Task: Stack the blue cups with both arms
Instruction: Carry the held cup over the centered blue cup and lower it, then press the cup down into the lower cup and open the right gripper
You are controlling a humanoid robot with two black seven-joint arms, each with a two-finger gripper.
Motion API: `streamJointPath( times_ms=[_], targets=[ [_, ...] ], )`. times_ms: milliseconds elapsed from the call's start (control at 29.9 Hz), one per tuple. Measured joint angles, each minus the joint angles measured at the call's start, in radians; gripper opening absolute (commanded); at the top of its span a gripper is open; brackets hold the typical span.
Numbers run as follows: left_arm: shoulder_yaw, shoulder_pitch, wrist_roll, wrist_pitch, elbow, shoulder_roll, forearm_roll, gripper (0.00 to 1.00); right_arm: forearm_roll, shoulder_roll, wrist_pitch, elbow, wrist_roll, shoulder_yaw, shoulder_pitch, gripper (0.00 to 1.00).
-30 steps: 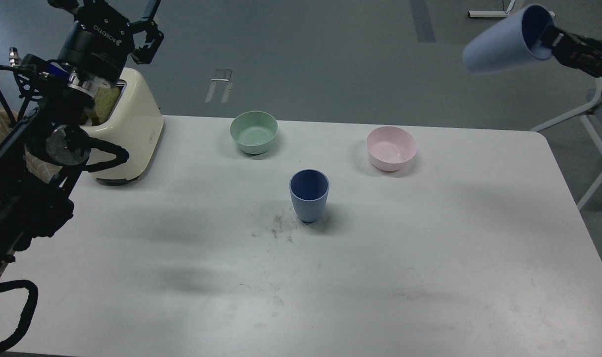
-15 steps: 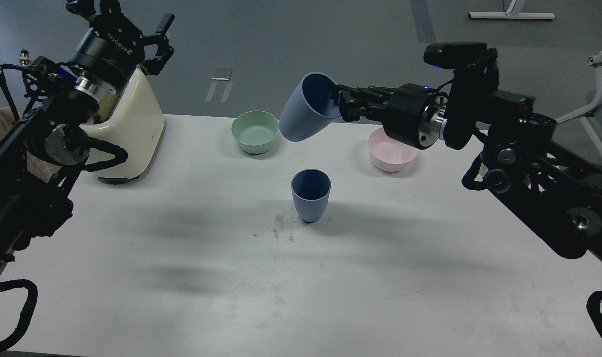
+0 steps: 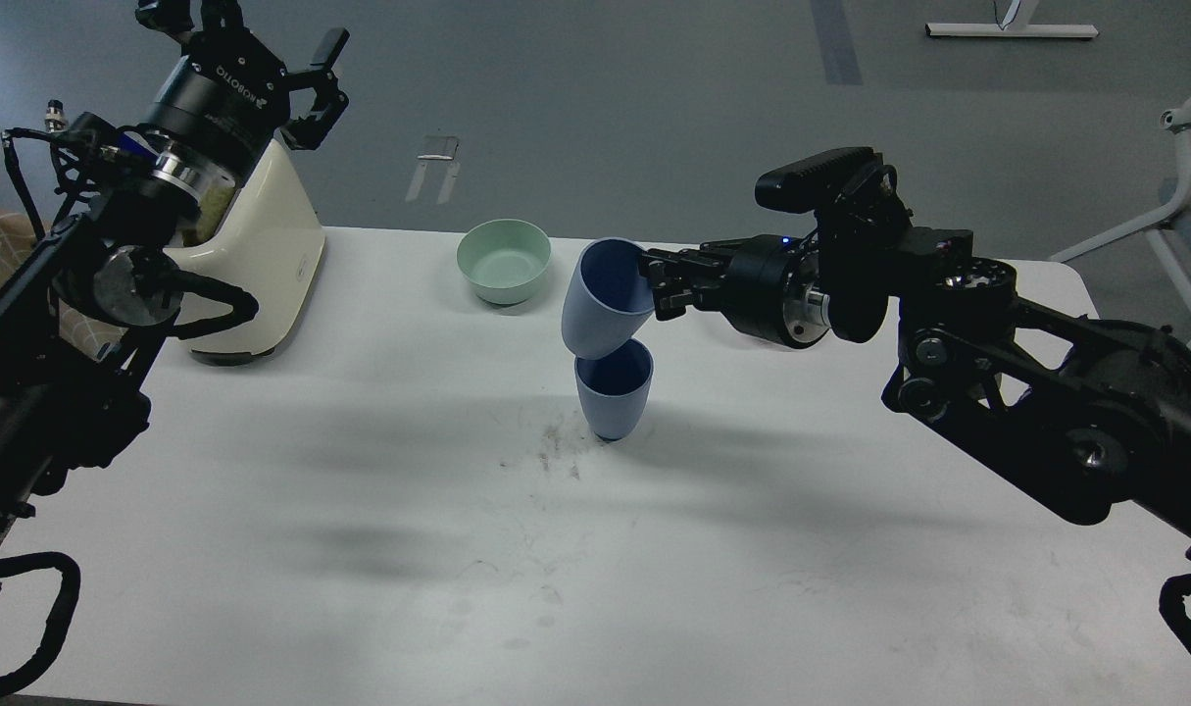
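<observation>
While gripped at its rim, one blue cup (image 3: 603,299) hangs tilted over the other.
Right gripper (image 3: 654,284): fingers closed on the near-side rim of the held cup, whose base sits at the mouth of the standing blue cup (image 3: 613,390) just below the fingertips; contact cannot be told. Left gripper (image 3: 252,44): fingers spread, empty, raised above a cream appliance (image 3: 257,260), well apart from both cups. Green bowl (image 3: 504,260) beyond the right fingertips. White table (image 3: 360,510).
</observation>
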Motion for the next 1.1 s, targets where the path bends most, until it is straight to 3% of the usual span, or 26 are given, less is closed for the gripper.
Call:
streamJointPath(
  times_ms=[802, 1036, 1103],
  targets=[
    [0.000, -0.002, -0.002, 0.000, 0.000, 0.002, 0.000, 0.98, 0.001, -0.014, 0.000, -0.003, -0.027, -0.045, -0.016, 0.01],
    [0.000, -0.002, -0.002, 0.000, 0.000, 0.001, 0.000, 0.98, 0.001, -0.013, 0.000, -0.002, -0.027, -0.045, -0.028, 0.12],
    [0.000, -0.002, -0.002, 0.000, 0.000, 0.001, 0.000, 0.98, 0.001, -0.013, 0.000, -0.002, -0.027, -0.045, -0.029, 0.25]
  ],
)
